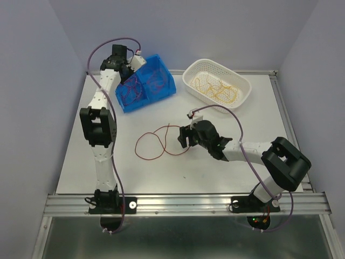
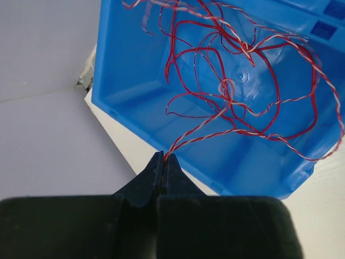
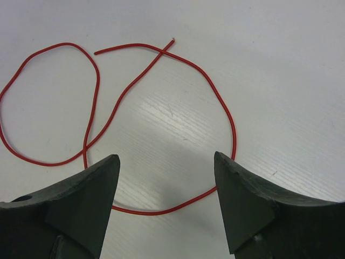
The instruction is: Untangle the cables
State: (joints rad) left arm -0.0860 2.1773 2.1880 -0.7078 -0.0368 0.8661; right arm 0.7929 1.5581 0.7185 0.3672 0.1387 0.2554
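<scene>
A tangle of thin red and red-white twisted cables lies in a tilted blue bin. My left gripper is shut on a red-white twisted strand of that tangle, just outside the bin's rim. A single red cable lies in loose loops on the white table; it also shows in the right wrist view. My right gripper is open and empty, hovering over that cable's near loop, its fingers apart on both sides. Yellow-orange cables lie in a white basket.
The blue bin stands at the back left and the white basket at the back right of the table. A metal rail runs along the near edge. Walls close in on the left, right and back.
</scene>
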